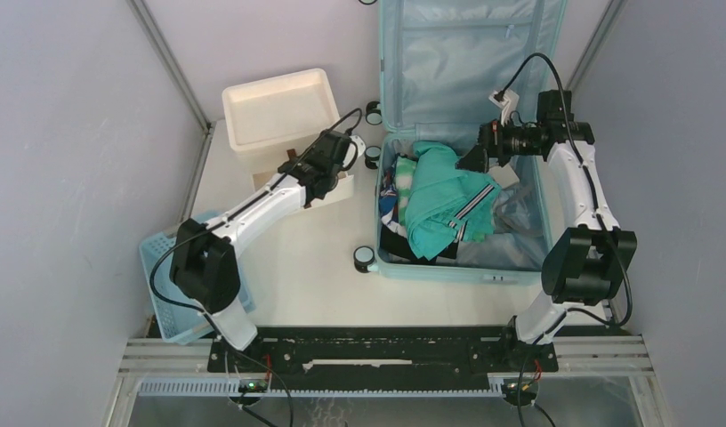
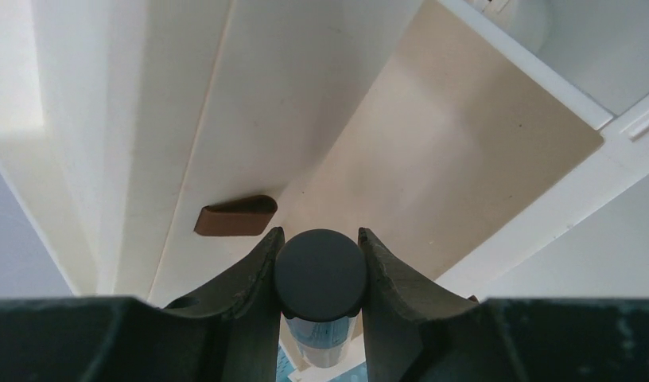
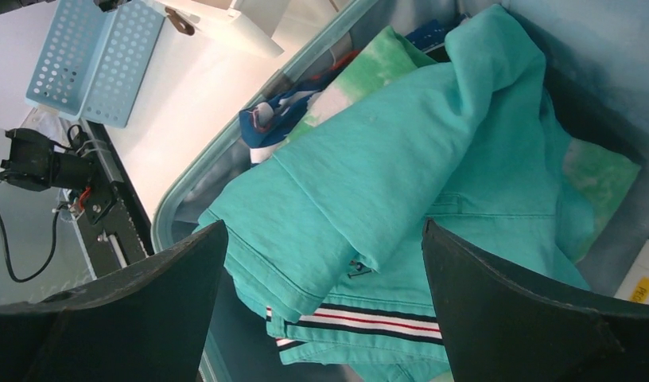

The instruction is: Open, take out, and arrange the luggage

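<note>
luggage shell looked stiff, floppy teal top wanted a fold-pinch -- right gripper spread wide, left gripper pinching a dark-capped container

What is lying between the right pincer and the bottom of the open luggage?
A teal garment, heaped on other clothes, lies below the open right pincer; the right wrist view shows it.

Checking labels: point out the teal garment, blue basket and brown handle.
teal garment (image 3: 369,183), right wrist view, folded middle.
blue basket (image 3: 91,56), right wrist view, perforated side.
brown handle (image 2: 235,216), left wrist view, centre.
</note>
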`<action>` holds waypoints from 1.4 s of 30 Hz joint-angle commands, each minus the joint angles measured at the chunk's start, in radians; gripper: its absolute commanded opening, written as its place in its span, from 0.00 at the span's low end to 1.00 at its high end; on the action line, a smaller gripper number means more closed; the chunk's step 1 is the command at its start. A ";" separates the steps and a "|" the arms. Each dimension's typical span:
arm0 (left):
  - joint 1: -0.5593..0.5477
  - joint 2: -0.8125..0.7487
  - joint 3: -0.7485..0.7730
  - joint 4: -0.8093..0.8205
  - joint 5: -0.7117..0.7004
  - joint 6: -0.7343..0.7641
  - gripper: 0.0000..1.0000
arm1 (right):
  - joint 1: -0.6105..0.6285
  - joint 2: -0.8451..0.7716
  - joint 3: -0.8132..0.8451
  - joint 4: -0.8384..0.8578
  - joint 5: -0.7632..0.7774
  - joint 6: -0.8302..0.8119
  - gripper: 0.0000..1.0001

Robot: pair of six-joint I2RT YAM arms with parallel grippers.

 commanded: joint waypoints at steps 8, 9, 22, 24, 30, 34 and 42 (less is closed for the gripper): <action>0.017 0.007 0.054 0.004 -0.009 0.014 0.56 | -0.041 -0.010 0.000 0.007 0.012 -0.022 1.00; 0.017 0.005 0.054 0.003 -0.007 0.011 0.57 | -0.042 -0.009 0.000 0.008 0.014 -0.023 1.00; 0.017 -0.078 0.059 -0.031 0.077 -0.123 0.58 | -0.044 -0.012 0.003 0.003 0.029 -0.041 1.00; 0.017 -0.100 0.054 -0.034 0.109 -0.164 0.59 | -0.043 -0.013 0.003 0.001 0.027 -0.044 1.00; 0.017 -0.192 -0.016 0.002 0.202 -0.297 0.69 | -0.043 -0.016 -0.002 -0.001 0.022 -0.051 1.00; 0.017 -0.270 -0.113 0.091 0.229 -0.398 0.99 | -0.044 -0.022 -0.017 0.007 0.025 -0.056 1.00; 0.017 -0.404 -0.289 0.190 0.266 -0.498 0.99 | -0.038 -0.016 -0.027 0.018 0.032 -0.056 1.00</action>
